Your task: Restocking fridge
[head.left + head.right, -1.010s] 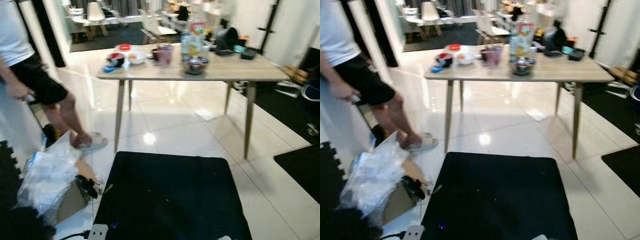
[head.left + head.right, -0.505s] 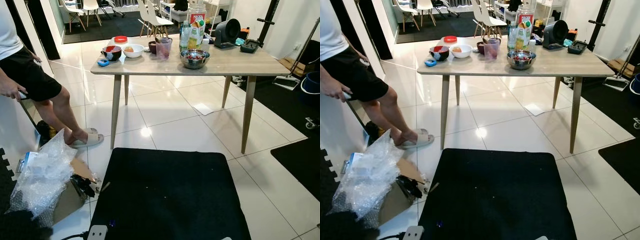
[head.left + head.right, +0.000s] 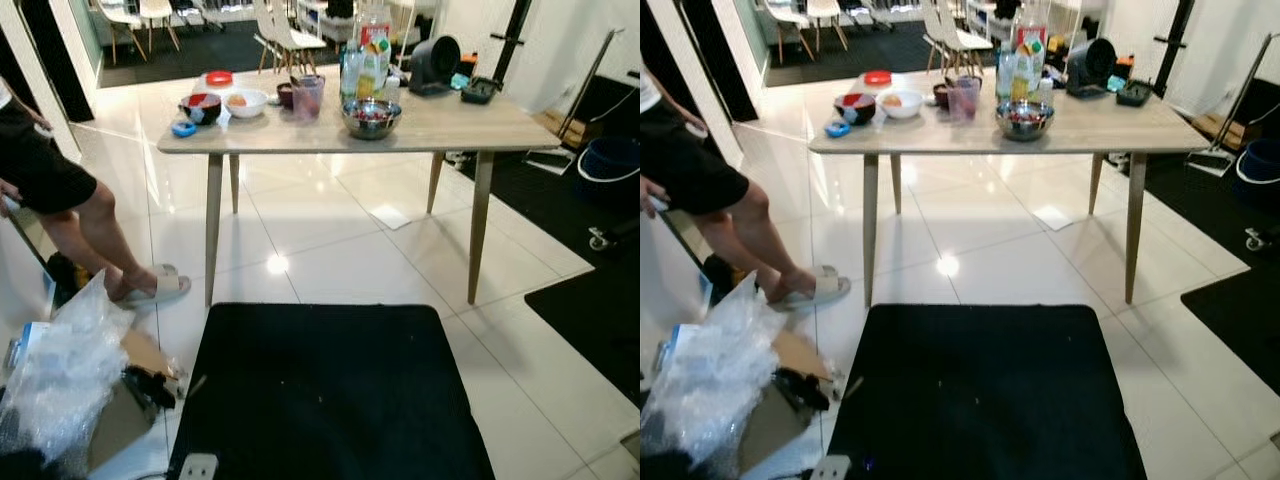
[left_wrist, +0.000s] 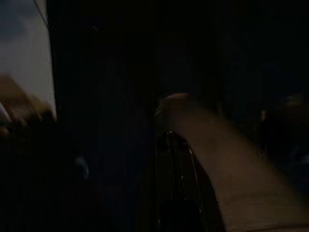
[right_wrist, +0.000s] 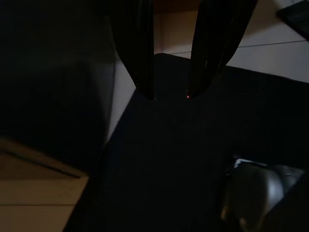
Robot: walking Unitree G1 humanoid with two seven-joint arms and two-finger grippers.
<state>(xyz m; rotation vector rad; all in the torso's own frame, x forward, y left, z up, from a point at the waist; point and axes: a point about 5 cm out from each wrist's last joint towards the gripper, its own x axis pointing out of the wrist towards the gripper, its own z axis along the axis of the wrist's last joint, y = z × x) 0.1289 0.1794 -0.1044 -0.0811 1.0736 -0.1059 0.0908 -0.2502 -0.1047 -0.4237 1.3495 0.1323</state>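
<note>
A: Restock items? Jaws?
B: Spread across tabletop. Right gripper parted, empty, over black mat. Left: couldn't tell.
A: Handling?
B: Juice bottle likely heavy, slick; gripped mid-body. Steel bowl by rim.

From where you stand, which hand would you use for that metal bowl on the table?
Probably the right. The metal bowl on the table sits slightly to my right, and the right hand hangs open above the black mat. Either way, I'd need to walk closer first.
</note>
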